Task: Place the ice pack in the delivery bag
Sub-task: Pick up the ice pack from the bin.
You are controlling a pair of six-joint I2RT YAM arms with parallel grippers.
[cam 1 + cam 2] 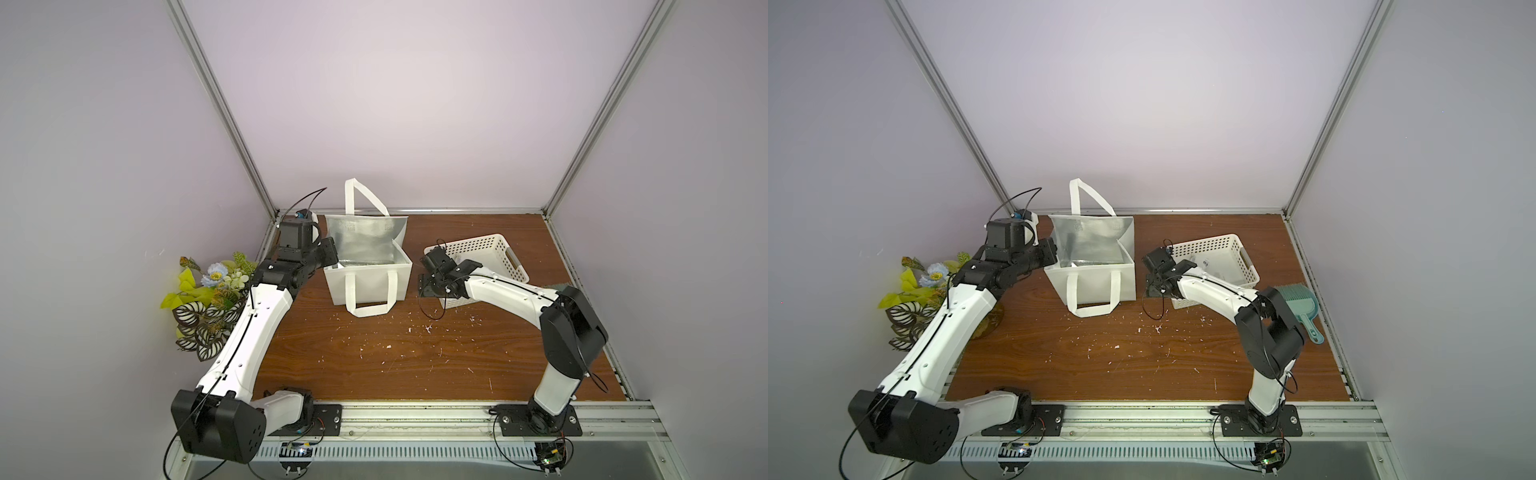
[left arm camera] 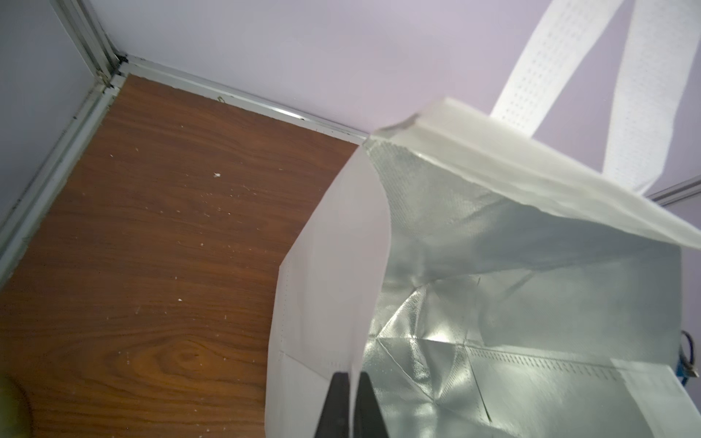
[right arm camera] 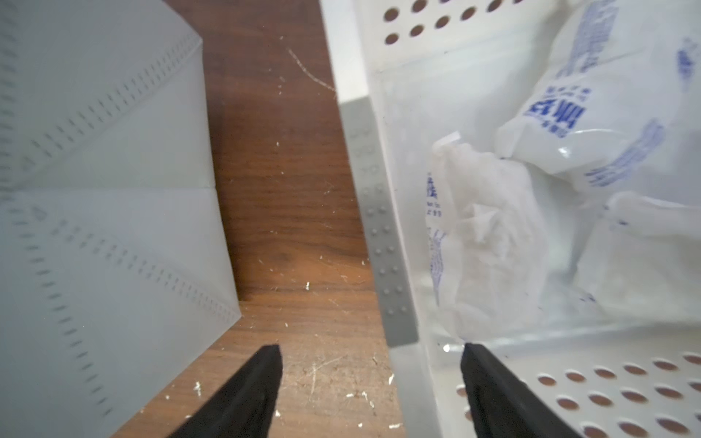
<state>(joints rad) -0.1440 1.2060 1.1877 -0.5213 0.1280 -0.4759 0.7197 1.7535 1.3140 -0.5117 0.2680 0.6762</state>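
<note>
Left gripper (image 2: 351,379): jaws pinched shut on the side wall of the delivery bag (image 1: 365,286), mouth open. Right gripper (image 3: 371,352): jaws spread, empty, straddling the wall of the white basket (image 1: 478,249). The ice pack (image 3: 489,235) lies in the basket, ungrasped. Step in hand: pickup. The next move likely calls for reaching inward and closing on the crinkled pouch.

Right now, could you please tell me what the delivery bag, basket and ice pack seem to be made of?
The delivery bag looks like matte non-woven fabric with dotted embossing, lined in shiny foil. The basket: rigid plastic, punched with round holes. The ice pack: glossy, wrinkled plastic film.
</note>
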